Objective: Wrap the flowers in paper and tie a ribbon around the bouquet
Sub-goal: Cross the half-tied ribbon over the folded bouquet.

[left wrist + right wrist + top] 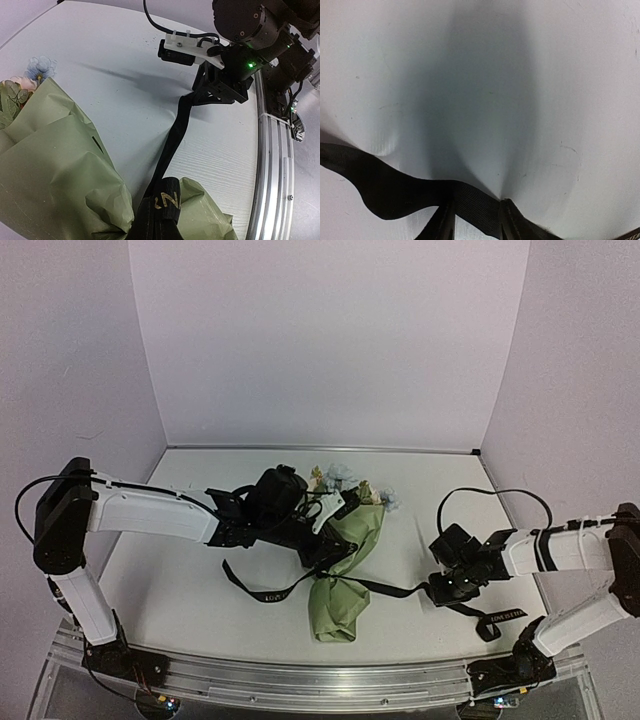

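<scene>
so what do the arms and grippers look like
The left arm and right arm have white tubular links, black joint housings and black bases, each trailing a thin black cable. The right gripper is black and angular, with a white camera bracket and small green lights.

Olive bouquet [338, 605] on table [170, 580], ribbon [395, 589] apparently in right claw [433, 590]

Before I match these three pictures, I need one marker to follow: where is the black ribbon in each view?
Top external: the ribbon runs low centre, across the bouquet to the right gripper.
Left wrist: it climbs from bottom centre to that gripper, upper right.
Right wrist: it lies along the bottom edge, between the fingers.
Shared landmark: the right gripper.
</scene>
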